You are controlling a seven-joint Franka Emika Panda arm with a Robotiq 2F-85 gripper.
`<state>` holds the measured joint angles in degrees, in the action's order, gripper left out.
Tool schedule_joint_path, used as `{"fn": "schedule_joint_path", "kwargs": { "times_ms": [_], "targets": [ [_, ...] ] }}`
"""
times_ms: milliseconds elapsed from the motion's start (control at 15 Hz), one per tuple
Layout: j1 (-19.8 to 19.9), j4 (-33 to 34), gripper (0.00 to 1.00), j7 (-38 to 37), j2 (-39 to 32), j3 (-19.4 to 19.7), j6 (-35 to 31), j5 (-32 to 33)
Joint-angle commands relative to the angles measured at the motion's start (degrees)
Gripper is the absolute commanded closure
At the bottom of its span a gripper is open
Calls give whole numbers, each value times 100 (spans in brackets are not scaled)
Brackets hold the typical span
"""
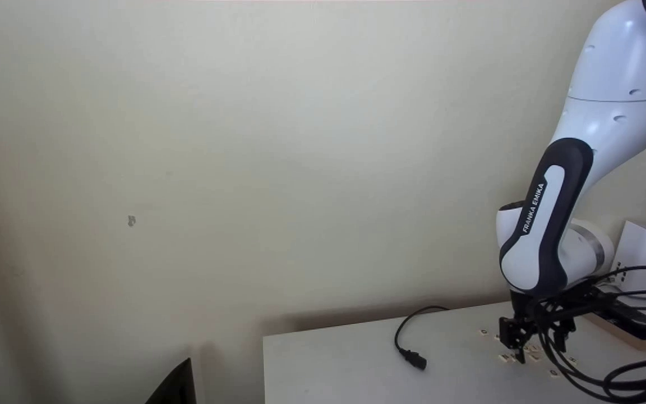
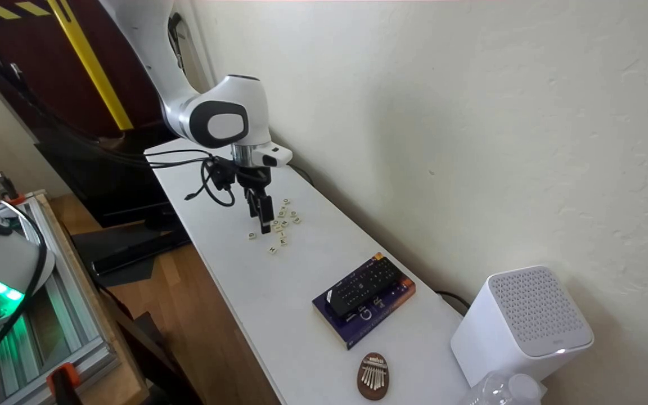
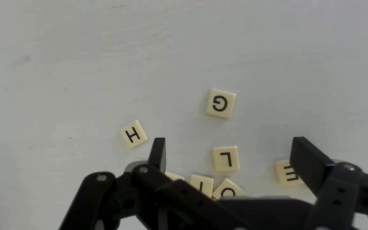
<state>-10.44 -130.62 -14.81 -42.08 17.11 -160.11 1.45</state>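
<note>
My gripper (image 3: 229,138) is open, with nothing between its fingers, over several small cream letter tiles on a white table. In the wrist view the L tile (image 3: 226,159) lies between the two fingers. The G tile (image 3: 221,103) lies beyond the fingertips and the H tile (image 3: 134,134) outside the left finger. The E tile (image 3: 284,173) is partly hidden by the right finger. The I tile (image 3: 202,183) and O tile (image 3: 227,189) are partly covered by the gripper body. The gripper points down in both exterior views (image 1: 540,354) (image 2: 266,226), close above the tiles.
The white table (image 2: 301,287) runs along the wall. A purple book (image 2: 377,315) bears a black keypad-like device (image 2: 364,286). A brown thumb piano (image 2: 373,377), white box (image 2: 521,326) and clear bottle (image 2: 498,391) stand beyond. A black cable (image 1: 413,358) lies near the wall.
</note>
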Motion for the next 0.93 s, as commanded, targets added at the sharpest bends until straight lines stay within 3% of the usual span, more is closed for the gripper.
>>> {"fn": "schedule_joint_path", "kwargs": {
  "times_ms": [0, 867],
  "targets": [
    [-197, -5, 0, -298, 28, 186, 262, 166],
    [-179, 425, 0, -1018, -418, 97, 185, -54]
  ]
}}
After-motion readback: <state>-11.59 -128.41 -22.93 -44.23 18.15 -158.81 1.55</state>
